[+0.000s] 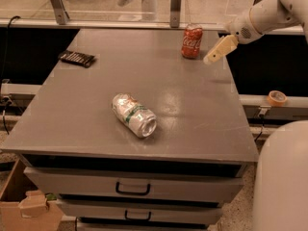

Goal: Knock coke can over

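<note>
Nearest, a pale curved body (284,177), cut off by the frame, hides the table's (192,129) right front corner. Two drawers (132,189) sit below the top. A silver-and-green can (134,115) lies on its side at mid-table, not concerned in the task. A flat black item (77,58) lies at far left, its identity not made out. A tape roll (276,98) rests on the ledge to the right, off the table.

Farther back, the gripper (211,57) hangs over the table's far right edge, angled down and left. Whether it is apart or together I cannot tell.

The coke can (192,41) stands upright near the far edge, long axis vertical, just to the gripper's left and slightly beyond, not touching. In my judgement, a leftward sweep at upper-can height should tip it.
</note>
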`<state>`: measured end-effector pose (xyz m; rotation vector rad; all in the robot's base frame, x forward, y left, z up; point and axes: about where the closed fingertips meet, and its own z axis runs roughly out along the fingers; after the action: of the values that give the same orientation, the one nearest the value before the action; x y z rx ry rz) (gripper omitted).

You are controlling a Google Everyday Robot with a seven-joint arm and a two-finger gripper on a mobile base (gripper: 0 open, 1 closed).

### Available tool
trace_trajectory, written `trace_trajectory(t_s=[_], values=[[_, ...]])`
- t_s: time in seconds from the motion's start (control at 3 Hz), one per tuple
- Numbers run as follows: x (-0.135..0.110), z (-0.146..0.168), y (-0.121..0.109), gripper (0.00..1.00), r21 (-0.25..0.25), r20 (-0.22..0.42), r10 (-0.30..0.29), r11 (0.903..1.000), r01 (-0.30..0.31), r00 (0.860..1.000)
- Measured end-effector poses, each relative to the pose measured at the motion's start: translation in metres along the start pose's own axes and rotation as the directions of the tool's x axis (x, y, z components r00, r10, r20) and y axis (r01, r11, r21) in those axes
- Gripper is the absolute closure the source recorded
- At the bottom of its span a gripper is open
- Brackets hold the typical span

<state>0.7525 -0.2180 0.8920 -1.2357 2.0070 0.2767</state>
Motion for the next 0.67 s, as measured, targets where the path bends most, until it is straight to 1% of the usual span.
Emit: trace_trajectory(t_s=[0.33, 0.67], values=[[-0.025, 0.015, 0.002, 0.0, -0.016, 0.084, 0.065, 0.9979, -0.063, 0.994], [-0.041, 0.036, 0.008, 0.0, -0.036, 0.16, 0.122, 0.9924, -0.118, 0.98]])
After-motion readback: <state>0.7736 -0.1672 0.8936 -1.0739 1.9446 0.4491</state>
